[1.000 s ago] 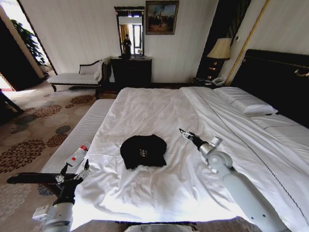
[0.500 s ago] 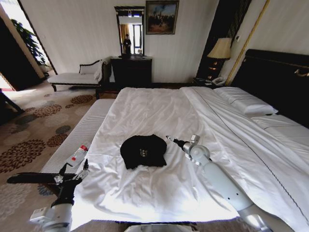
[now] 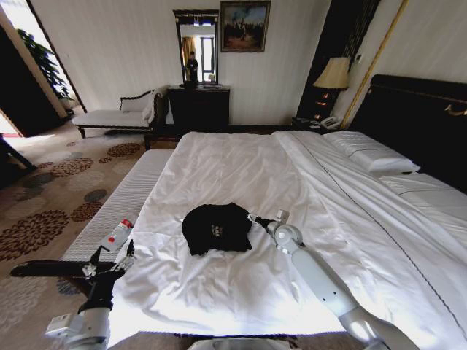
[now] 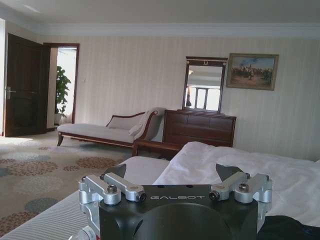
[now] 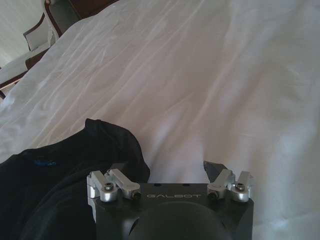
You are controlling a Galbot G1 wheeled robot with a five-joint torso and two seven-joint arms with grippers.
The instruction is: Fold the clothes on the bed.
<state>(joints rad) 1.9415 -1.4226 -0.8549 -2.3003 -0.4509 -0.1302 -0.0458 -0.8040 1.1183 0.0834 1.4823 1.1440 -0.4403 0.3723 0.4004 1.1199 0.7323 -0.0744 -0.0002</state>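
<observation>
White bed (image 3: pixel 241 168) holds black T-shirt (image 3: pixel 216 227) beside right gripper's (image 3: pixel 253 218) spread jaws.

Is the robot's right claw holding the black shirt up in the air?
No, the black T-shirt lies crumpled flat on the bed, and the open right gripper sits just beside its edge.

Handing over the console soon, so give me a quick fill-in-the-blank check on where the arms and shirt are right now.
1. The black T-shirt lies bunched on the white ____ of the bed.
2. The ____ gripper reaches to the shirt's edge, its jaws spread.
3. The left gripper hangs off the bed's near corner, holding ____.
4. On the wall above the dark dresser hangs a ____ beside a painting.

Missing words: sheet; right; nothing; mirror
</observation>
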